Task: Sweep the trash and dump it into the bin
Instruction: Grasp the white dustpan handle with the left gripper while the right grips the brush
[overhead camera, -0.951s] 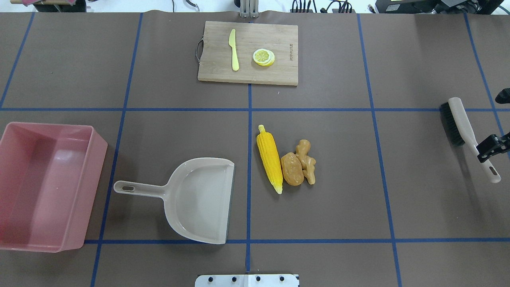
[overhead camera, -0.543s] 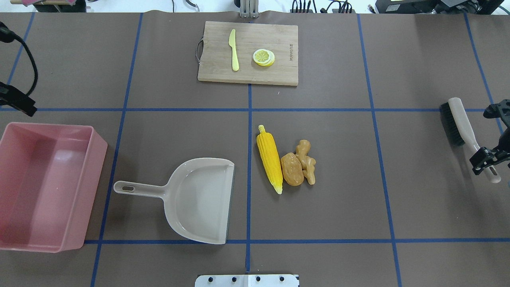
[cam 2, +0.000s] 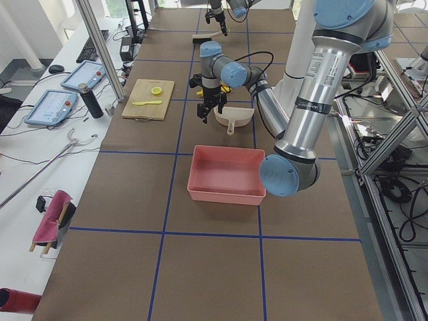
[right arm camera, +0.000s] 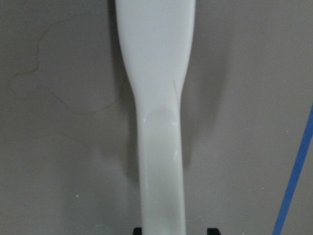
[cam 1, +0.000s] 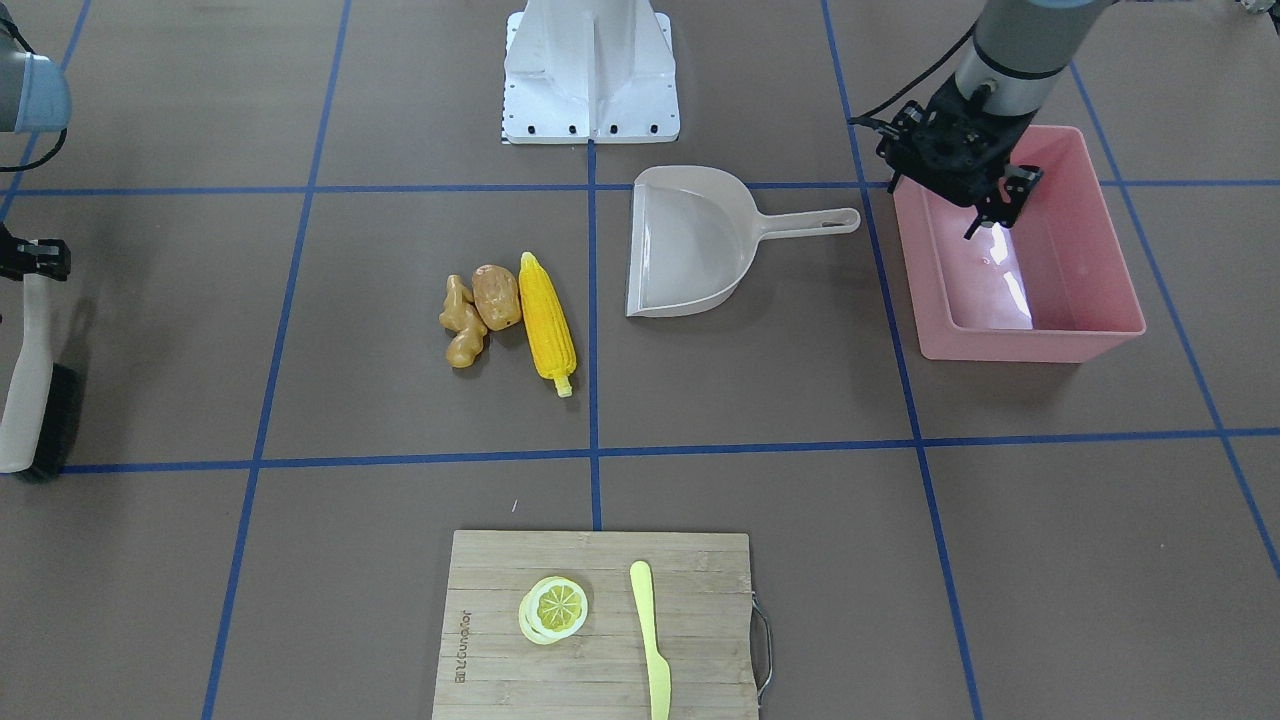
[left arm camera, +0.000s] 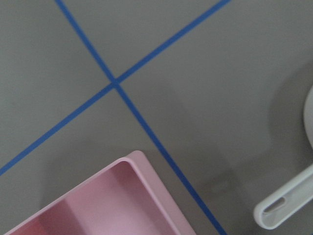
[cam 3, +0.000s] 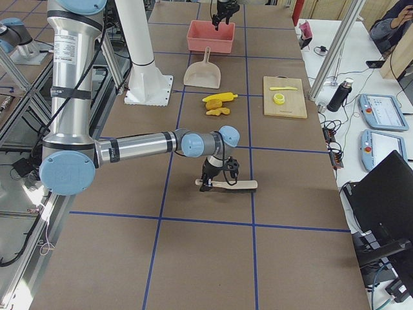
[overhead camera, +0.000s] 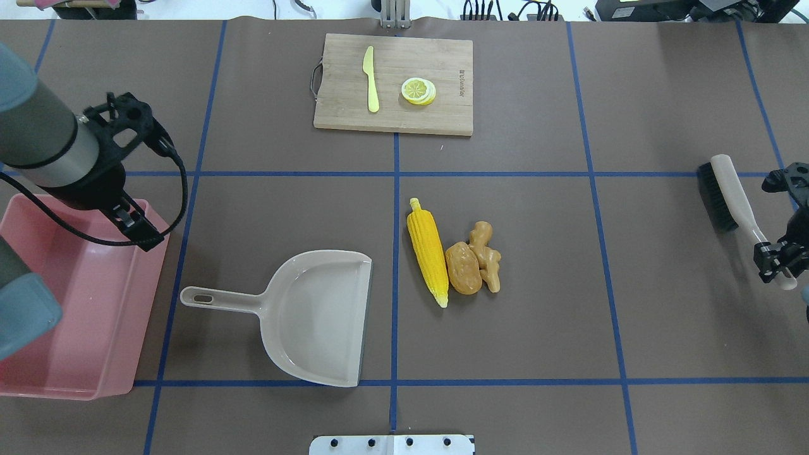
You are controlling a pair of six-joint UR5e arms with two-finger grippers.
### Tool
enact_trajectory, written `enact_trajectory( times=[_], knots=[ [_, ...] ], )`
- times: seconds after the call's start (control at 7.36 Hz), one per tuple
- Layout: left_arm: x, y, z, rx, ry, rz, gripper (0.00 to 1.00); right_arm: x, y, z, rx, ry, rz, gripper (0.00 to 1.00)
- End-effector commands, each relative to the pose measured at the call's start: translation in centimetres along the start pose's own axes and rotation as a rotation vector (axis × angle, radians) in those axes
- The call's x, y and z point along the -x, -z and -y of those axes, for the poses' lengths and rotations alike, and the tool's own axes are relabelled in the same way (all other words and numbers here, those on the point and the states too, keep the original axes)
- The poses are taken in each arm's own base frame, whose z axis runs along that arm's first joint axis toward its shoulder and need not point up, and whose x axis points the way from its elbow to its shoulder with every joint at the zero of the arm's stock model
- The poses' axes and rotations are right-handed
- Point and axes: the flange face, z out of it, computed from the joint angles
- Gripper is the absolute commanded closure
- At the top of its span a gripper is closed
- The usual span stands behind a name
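The yellow corn cob (overhead camera: pixel 428 249), brown potato (overhead camera: pixel 462 268) and tan ginger root (overhead camera: pixel 486 253) lie touching one another at the table's middle. The beige dustpan (overhead camera: pixel 316 316) lies to their left, mouth toward them. The pink bin (overhead camera: pixel 82 316) stands at the left edge. My left gripper (overhead camera: pixel 136 226) hovers over the bin's far right corner, open and empty; it also shows in the front-facing view (cam 1: pixel 995 205). My right gripper (overhead camera: pixel 774 262) is open and straddles the white handle of the brush (overhead camera: pixel 727 189). In the right wrist view the handle (right arm camera: pixel 159 147) runs between the fingertips.
A wooden cutting board (overhead camera: pixel 430 57) at the far middle holds a pale yellow knife (overhead camera: pixel 371 79) and a lemon slice (overhead camera: pixel 418 90). Blue tape lines cross the brown table cover. The robot's white base plate (overhead camera: pixel 392 444) is at the near edge.
My left arm has swung in from the left edge to over the bin's corner. My right gripper has slid down the brush handle toward its end.
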Motion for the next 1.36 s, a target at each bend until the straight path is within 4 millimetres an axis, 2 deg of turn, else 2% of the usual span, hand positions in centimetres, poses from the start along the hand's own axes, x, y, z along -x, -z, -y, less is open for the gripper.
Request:
enact_trajectory(
  times=[0.0,0.27,0.54,0.68,0.81,0.95,1.09,1.22],
  knots=[
    [-1.6,0.2,0.8,-0.018,-0.286,0.023,0.01,0.1,0.0,0.4,-0.004,0.006,-0.005,0.74],
    [-2.6,-0.5,1.5,-0.097,-0.396,0.021,0.02,0.2,0.1,0.6,-0.006,0.003,-0.011,1.00],
    [-6.8,-6.1,2.6,-0.159,-0.520,-0.022,0.02,0.6,0.6,0.7,-0.017,0.008,-0.008,1.00],
    [-8.3,-7.4,2.5,-0.147,-0.551,0.029,0.02,1.3,2.1,1.3,-0.046,0.016,0.001,1.00],
    [-9.9,-8.3,2.4,-0.139,-0.580,0.042,0.02,1.0,3.6,2.0,-0.073,0.003,0.011,1.00],
    [-11.3,-9.1,2.2,-0.128,-0.600,0.027,0.02,0.9,4.3,2.0,-0.087,-0.001,0.017,1.00],
    [-12.5,-9.7,1.9,-0.119,-0.618,0.010,0.02,1.7,5.2,1.9,-0.102,-0.007,0.027,1.00],
    [-12.3,-11.6,0.3,-0.076,-0.620,0.002,0.02,2.5,6.3,2.0,-0.117,-0.044,0.045,1.00]
  ],
)
